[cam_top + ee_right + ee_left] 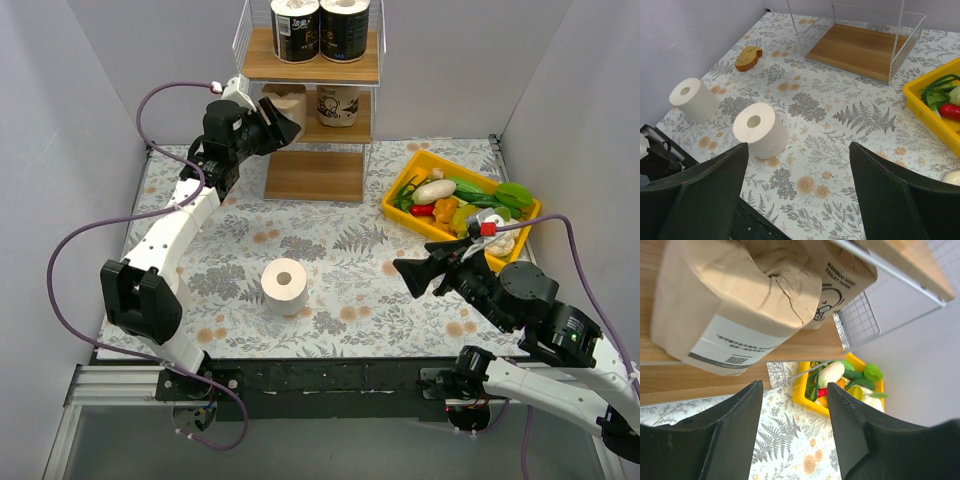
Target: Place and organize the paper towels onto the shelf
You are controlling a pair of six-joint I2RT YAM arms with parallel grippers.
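Note:
The shelf (312, 70) stands at the back centre. Two black-wrapped rolls (296, 28) stand on its top board. Two tan rolls sit on the middle board, one to the right (339, 105) and one to the left (735, 305), close above my left fingers. My left gripper (285, 125) (795, 390) is open and empty, just off that left tan roll. One white roll (284, 287) (760, 131) stands upright on the table. A second white roll (694, 99) shows only in the right wrist view. My right gripper (420, 275) (799, 150) is open and empty, right of the nearer white roll.
A yellow tray (398, 195) (920, 107) of vegetables sits at the right. The shelf's bottom board (314, 176) (860, 47) holds nothing. A small brown bread-like piece (749, 57) lies left of the shelf. Grey walls close in both sides.

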